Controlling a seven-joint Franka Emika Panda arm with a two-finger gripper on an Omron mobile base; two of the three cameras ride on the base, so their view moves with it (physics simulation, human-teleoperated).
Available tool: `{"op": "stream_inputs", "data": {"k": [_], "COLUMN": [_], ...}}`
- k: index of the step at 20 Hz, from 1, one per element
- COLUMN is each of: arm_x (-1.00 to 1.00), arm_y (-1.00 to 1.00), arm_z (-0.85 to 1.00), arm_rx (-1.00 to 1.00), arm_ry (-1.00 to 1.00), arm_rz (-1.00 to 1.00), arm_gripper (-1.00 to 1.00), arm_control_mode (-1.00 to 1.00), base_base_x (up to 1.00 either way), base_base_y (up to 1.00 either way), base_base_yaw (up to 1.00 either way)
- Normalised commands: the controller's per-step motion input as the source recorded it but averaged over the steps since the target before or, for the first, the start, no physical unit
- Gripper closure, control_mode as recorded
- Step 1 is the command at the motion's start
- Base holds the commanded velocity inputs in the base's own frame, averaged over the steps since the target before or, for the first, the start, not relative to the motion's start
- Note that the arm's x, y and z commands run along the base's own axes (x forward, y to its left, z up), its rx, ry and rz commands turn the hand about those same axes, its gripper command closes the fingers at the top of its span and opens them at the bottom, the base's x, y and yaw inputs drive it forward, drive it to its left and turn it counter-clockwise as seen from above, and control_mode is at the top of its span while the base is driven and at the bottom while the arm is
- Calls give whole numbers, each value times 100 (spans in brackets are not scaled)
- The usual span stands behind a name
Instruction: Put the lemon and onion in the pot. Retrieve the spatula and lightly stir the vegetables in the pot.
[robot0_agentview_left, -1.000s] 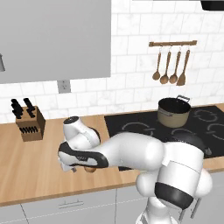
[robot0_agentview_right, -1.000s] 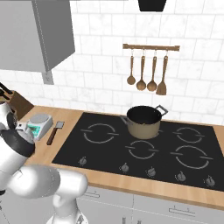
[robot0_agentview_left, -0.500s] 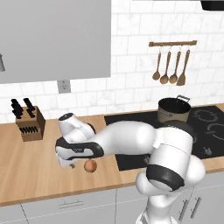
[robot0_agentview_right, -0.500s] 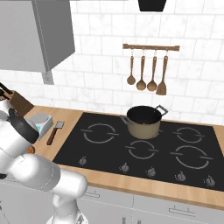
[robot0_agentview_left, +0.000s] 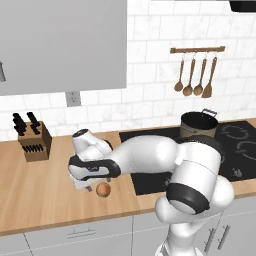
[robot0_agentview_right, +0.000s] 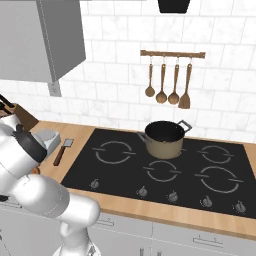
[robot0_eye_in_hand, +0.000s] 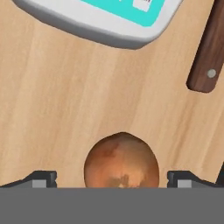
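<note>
The onion (robot0_eye_in_hand: 121, 162), an orange-brown ball with a paler patch, rests on the wooden counter between my two fingertips (robot0_eye_in_hand: 41, 178). My gripper (robot0_eye_in_hand: 113, 179) is open around it, with a gap on each side. From the left base view the onion (robot0_agentview_left: 103, 189) lies just right of the gripper (robot0_agentview_left: 94, 186). The spatula (robot0_agentview_right: 63, 150) lies beside the hob's left edge, and its dark handle (robot0_eye_in_hand: 210, 52) reaches into the hand view. The tan pot (robot0_agentview_right: 165, 139) stands on the hob's back middle burner, far to the right. I cannot tell what is inside it.
A white scale (robot0_eye_in_hand: 109, 17) with a turquoise display sits just beyond the onion. A knife block (robot0_agentview_left: 34, 140) stands at the back left of the counter. Copper-brown spoons (robot0_agentview_right: 167, 80) hang on a wall rack above the black hob (robot0_agentview_right: 165, 170).
The arm has folded round and the hand has settled over the onion, which has stayed in place on the counter.
</note>
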Motion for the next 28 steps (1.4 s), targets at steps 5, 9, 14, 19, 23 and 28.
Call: {"op": "stream_inputs", "data": {"k": [5, 9, 14, 19, 23, 28], "arm_x": [-9, -14, 3, 8, -37, -61], "arm_y": [-22, -20, -4, 0, 0, -6], "arm_z": [-7, -8, -26, -35, -19, 0], "arm_rx": [0, 0, 3, 12, 5, 3], "arm_ry": [1, 4, 9, 8, 1, 0], "arm_rz": [-2, -2, -1, 0, 0, -4], "arm_gripper": [-100, -100, -100, -100, 100, 100], "arm_control_mode": [-100, -100, -100, -100, -100, -100], "base_base_x": [0, 0, 0, 0, 0, 0], "base_base_y": [0, 0, 0, 0, 0, 0], "base_base_yaw": [0, 0, 0, 0, 0, 0]}}
